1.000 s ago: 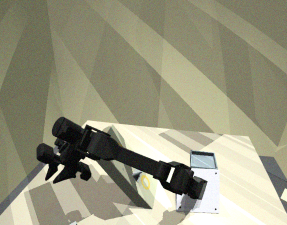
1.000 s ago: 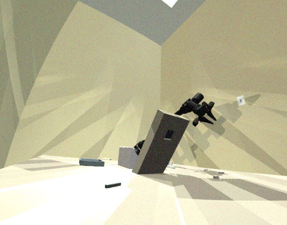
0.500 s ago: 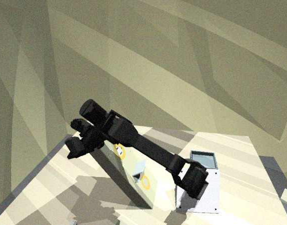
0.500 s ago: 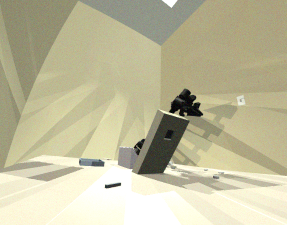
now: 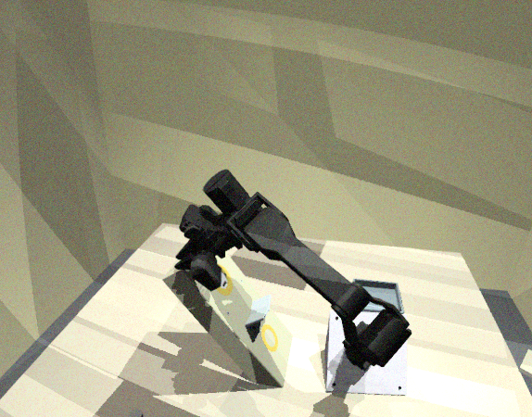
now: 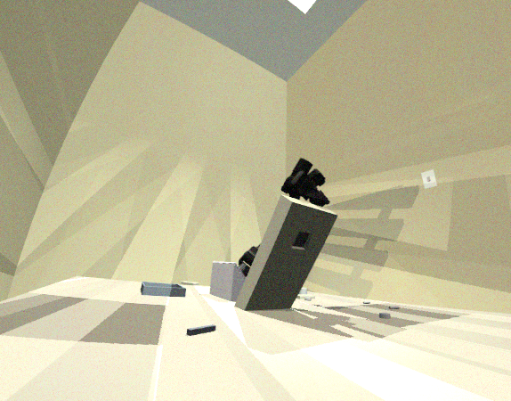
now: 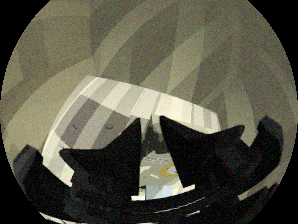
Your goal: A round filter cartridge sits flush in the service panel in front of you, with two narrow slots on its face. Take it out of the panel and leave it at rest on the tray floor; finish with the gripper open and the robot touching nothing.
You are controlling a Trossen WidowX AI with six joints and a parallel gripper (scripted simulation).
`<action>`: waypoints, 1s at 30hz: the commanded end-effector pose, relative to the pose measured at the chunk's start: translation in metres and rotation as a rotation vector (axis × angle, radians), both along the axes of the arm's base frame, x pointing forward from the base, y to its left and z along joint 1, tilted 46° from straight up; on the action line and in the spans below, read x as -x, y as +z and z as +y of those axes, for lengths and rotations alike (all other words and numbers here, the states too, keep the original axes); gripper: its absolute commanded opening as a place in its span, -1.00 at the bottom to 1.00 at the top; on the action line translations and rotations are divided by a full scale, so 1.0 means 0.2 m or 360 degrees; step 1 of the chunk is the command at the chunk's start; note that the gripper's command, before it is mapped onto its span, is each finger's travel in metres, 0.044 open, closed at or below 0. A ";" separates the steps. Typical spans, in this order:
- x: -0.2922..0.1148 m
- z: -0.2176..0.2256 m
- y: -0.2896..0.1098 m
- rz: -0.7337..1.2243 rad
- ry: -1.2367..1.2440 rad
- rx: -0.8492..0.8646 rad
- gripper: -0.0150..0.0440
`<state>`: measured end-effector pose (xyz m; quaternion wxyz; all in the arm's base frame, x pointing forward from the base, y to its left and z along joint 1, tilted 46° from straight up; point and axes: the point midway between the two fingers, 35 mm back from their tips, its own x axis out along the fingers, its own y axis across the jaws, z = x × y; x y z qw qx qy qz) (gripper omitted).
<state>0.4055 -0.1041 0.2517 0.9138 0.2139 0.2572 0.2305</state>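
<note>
The service panel (image 5: 240, 317) (image 6: 284, 285) (image 7: 154, 167) is a thick leaning slab. The cartridge (image 5: 223, 281) shows as a pale face with dark slots inside a yellow ring near the panel's upper end, partly hidden by the arm. My gripper (image 5: 179, 260) (image 6: 325, 201) (image 7: 149, 120) is above the panel's upper end, its fingers a narrow gap apart, with nothing seen between them. The wrist view shows part of a yellow ring (image 7: 171, 170) beyond the fingers; which ring is unclear. The tray (image 5: 401, 297) (image 6: 155, 290) is blue-grey and shallow, and no cartridge shows in it.
A second yellow ring (image 5: 263, 337) is lower on the panel. Between the rings a pale blue plate (image 5: 260, 308) and a dark piece (image 5: 253, 330) stick out. The white base block (image 5: 391, 375) (image 6: 223, 281) stands beside the tray. A dark bar (image 6: 201, 330) lies on the table.
</note>
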 end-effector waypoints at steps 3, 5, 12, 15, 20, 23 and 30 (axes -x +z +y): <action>0.27 -0.13 -0.30 -0.0393 0.0306 0.0776 -0.13; 0.31 -0.13 -0.35 -0.0462 0.0366 0.0895 -0.13; 0.47 -0.15 -0.49 -0.0712 0.0581 0.1304 -0.13; 0.54 -0.14 -0.55 -0.0822 0.0672 0.1475 -0.13; 0.56 -0.14 -0.57 -0.0864 0.0707 0.1541 -0.13; 0.56 -0.14 -0.57 -0.0864 0.0707 0.1541 -0.13; 0.56 -0.14 -0.57 -0.0864 0.0707 0.1541 -0.13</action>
